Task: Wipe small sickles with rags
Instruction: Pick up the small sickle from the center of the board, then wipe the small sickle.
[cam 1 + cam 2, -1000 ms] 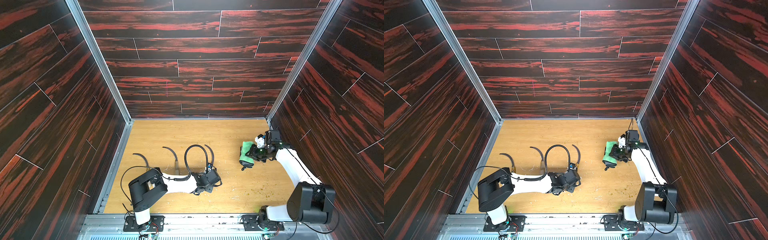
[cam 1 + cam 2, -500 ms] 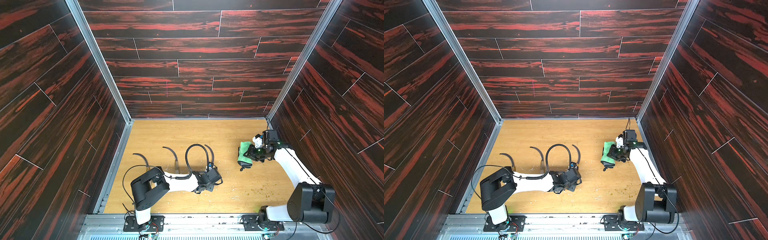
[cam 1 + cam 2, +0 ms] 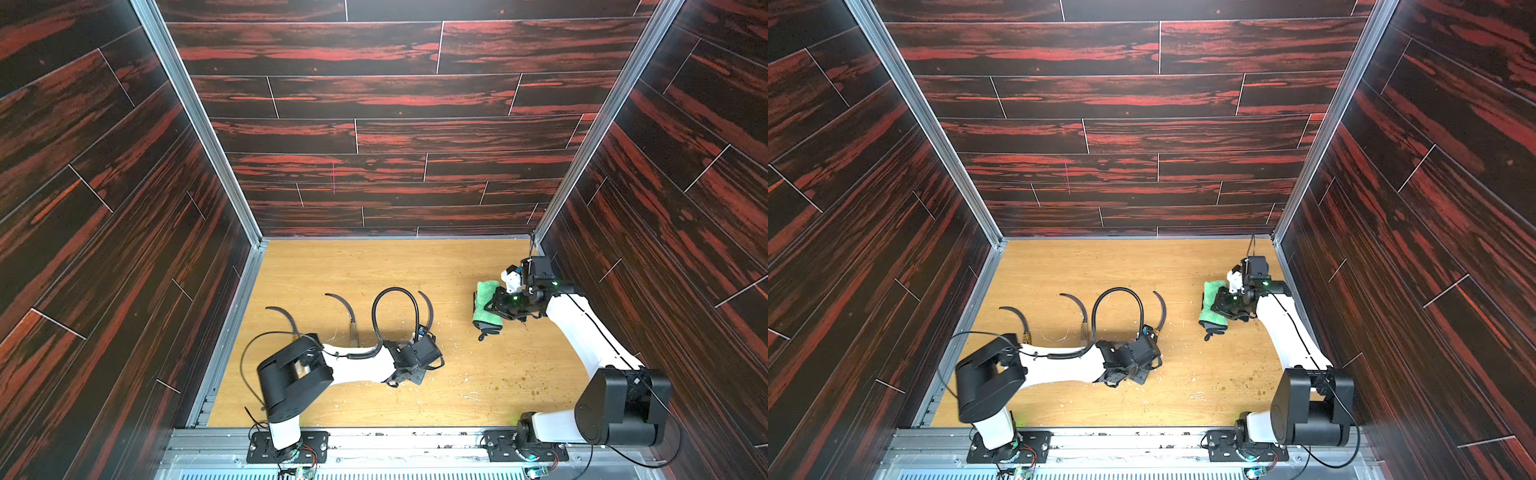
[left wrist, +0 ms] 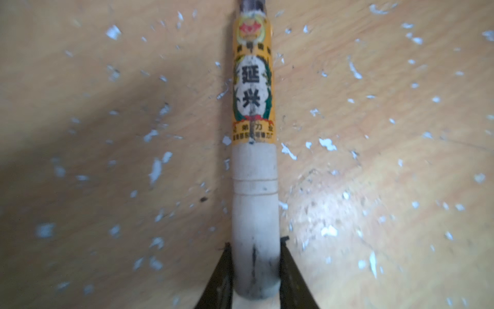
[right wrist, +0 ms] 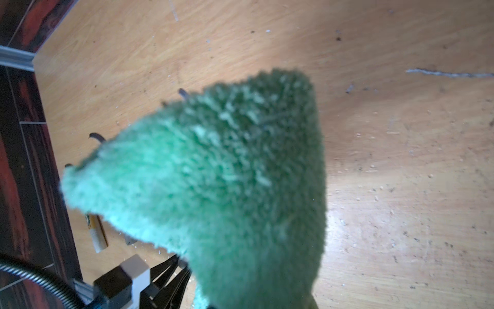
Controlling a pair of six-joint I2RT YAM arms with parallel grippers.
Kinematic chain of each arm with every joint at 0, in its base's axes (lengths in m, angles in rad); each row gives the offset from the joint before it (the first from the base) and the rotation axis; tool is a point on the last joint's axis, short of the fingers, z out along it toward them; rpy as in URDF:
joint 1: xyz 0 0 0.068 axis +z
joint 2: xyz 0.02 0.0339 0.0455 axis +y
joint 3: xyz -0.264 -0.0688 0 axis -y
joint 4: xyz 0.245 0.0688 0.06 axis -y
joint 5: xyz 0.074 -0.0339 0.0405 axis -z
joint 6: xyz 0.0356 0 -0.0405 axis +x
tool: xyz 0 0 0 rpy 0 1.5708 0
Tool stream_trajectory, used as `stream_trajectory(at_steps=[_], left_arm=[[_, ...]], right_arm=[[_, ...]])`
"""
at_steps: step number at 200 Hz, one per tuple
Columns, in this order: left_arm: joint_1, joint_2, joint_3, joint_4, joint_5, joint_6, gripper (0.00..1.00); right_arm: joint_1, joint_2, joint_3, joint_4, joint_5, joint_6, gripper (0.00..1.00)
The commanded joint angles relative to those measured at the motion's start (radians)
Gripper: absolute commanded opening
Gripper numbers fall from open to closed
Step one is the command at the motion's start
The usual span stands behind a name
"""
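Three small sickles lie in a row on the wooden table [image 3: 374, 266], their dark blades [image 3: 282, 316] [image 3: 343, 303] [image 3: 428, 309] curving toward the back. They show in both top views, and the rightmost blade [image 3: 1160, 307] is the one nearest my left arm. My left gripper [image 4: 255, 246] is shut on that sickle's pale handle [image 4: 254, 208], below its yellow label [image 4: 252, 80]. From above, the left gripper [image 3: 415, 357] sits low over the table. At the right, my right gripper [image 3: 505, 307] is shut on the green rag [image 3: 486, 305]. The rag [image 5: 227, 187] hides its jaws in the right wrist view.
A black ribbed cable [image 3: 395, 291] loops from the left arm between the middle and right sickles. Small flakes and specks [image 3: 519, 382] dot the table's front right. Dark panelled walls [image 3: 208, 291] close in the left, right and back sides.
My left gripper's jaws have closed onto the sickle handle. Both arms have stayed almost where they were, and the rag has barely shifted.
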Motion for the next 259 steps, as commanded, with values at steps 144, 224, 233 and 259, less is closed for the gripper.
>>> stream_trajectory(at_steps=[144,224,233,259], left_arm=[[0.106,-0.058,-0.265,0.445,0.171,0.253,0.00],[0.109,-0.048,-0.289,0.513,0.174,0.271,0.00],[0.109,-0.053,-0.295,0.520,0.168,0.268,0.00],[0.109,-0.052,-0.294,0.515,0.146,0.259,0.00]], right_arm=[[0.390,0.225,0.035,0.097,-0.040,0.123,0.06],[0.514,0.376,0.060,0.134,-0.089,0.223,0.05],[0.519,0.389,0.047,0.155,-0.092,0.242,0.05],[0.522,0.424,-0.004,0.216,-0.134,0.282,0.04]])
